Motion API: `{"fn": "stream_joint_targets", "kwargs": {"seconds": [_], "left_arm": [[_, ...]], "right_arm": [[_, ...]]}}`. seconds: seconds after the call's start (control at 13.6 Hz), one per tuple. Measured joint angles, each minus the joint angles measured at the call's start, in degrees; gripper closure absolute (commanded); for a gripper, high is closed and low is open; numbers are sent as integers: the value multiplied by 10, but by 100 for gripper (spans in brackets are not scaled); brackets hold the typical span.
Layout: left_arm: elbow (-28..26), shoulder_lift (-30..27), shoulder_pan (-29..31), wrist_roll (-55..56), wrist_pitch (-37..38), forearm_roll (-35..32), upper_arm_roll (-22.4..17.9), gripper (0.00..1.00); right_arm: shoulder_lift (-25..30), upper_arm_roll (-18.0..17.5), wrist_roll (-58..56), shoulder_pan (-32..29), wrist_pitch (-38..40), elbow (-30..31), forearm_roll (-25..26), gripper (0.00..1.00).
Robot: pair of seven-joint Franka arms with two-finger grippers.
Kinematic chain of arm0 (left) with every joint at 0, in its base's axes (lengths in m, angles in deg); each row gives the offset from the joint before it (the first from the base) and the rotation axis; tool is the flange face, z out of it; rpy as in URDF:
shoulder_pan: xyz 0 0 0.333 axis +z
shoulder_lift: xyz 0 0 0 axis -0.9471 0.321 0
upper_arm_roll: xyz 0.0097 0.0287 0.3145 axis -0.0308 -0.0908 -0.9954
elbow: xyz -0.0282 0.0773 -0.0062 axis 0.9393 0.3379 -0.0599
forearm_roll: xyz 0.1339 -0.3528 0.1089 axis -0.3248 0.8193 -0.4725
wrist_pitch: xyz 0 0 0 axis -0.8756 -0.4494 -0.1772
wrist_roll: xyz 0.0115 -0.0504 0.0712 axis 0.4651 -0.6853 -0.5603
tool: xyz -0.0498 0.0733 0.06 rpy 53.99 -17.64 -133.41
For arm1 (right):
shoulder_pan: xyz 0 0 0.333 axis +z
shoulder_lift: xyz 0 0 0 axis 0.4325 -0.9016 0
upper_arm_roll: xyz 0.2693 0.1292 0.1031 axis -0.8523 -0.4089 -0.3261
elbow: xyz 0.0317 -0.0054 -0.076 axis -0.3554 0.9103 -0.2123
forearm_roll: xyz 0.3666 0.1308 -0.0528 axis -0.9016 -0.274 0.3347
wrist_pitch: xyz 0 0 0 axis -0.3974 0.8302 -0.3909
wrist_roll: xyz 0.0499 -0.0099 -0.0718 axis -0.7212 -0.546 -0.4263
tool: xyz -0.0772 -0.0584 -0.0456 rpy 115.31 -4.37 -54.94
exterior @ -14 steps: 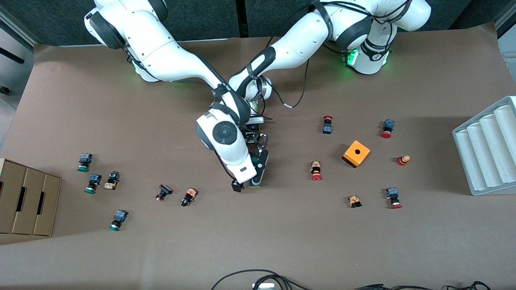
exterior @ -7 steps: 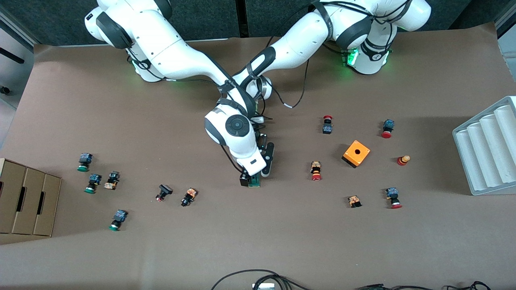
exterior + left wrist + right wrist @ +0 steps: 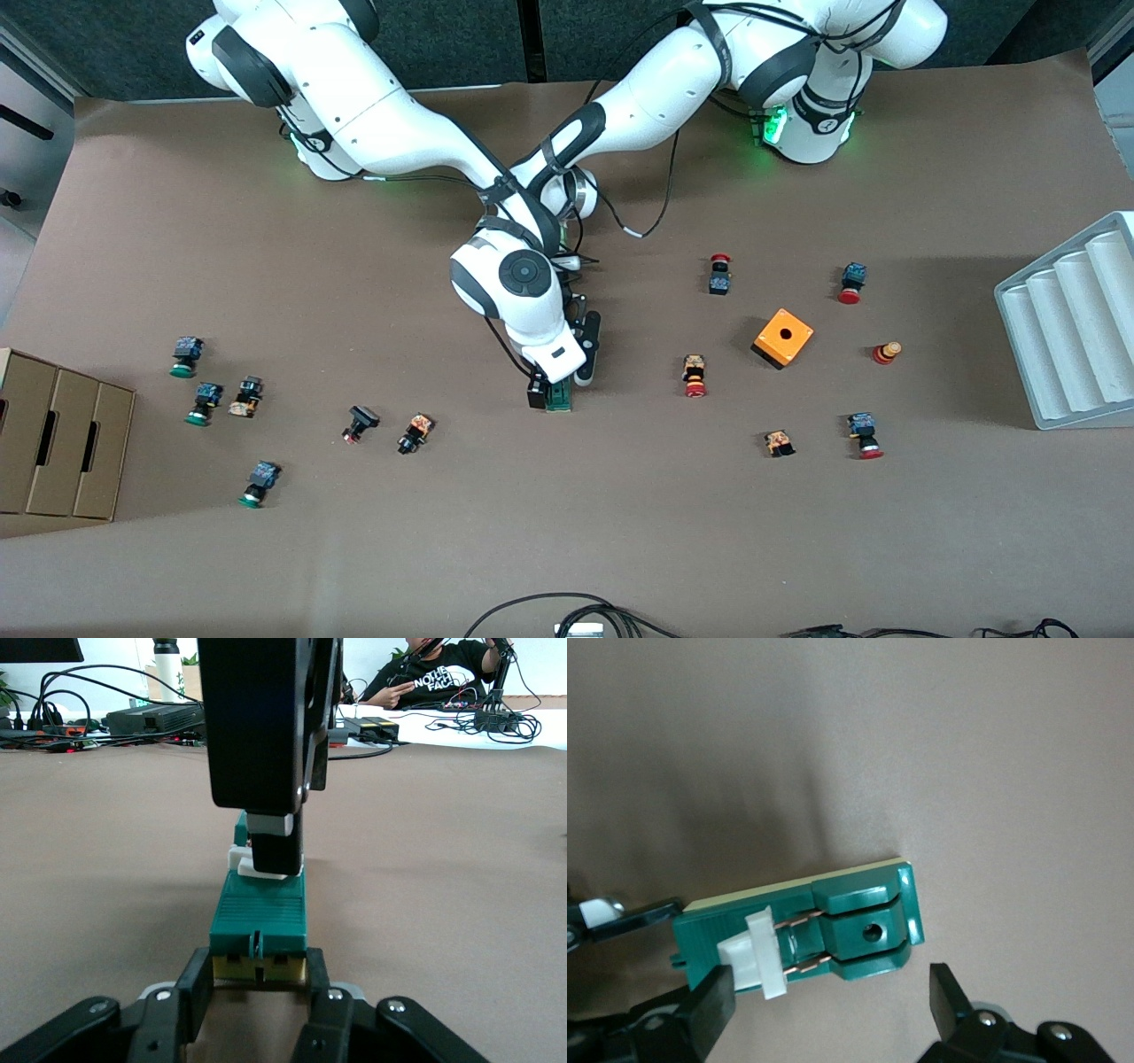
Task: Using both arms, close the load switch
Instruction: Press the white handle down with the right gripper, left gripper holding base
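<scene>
The load switch (image 3: 559, 400) is a narrow dark-green block lying flat at mid-table. My left gripper (image 3: 259, 979) is shut on one short end of the switch (image 3: 259, 912), with a finger on each side of it. My right gripper (image 3: 831, 997) hangs open over the load switch (image 3: 797, 921), its fingers spread along the block's length. One right finger touches the white handle (image 3: 753, 955); the other stands apart, off the green end. In the front view the right hand covers most of the switch and the left gripper (image 3: 580, 354).
Small red- and green-capped push buttons lie scattered toward both ends of the table. An orange cube box (image 3: 783, 338) sits toward the left arm's end, with a white ribbed tray (image 3: 1072, 328) at that edge. Cardboard boxes (image 3: 58, 434) stand at the right arm's end.
The right arm has swung toward the left arm's end and settled over the switch. The left gripper has closed on the switch's end. Little differs over the last half second.
</scene>
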Motion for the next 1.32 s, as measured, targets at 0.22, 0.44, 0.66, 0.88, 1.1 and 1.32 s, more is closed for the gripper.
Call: {"fn": "stream_joint_targets", "kwargs": {"seconds": [0.22,0.44,0.66,0.88,1.1,1.32], "left_arm": [[0,0,0,0,0,0,0,79],[0,0,0,0,0,0,0,79],[0,0,0,0,0,0,0,79],[0,0,0,0,0,0,0,79],[0,0,0,0,0,0,0,79],[0,0,0,0,0,0,0,79]], "right_arm": [[0,0,0,0,0,1,0,2],[0,-1,0,1,-1,1,0,2],[0,-2,6,12,-1,5,0,2],[0,-2,11,17,-1,10,0,2],[0,-2,11,17,-5,15,0,2],[1,-2,12,17,-9,17,2,4]]}}
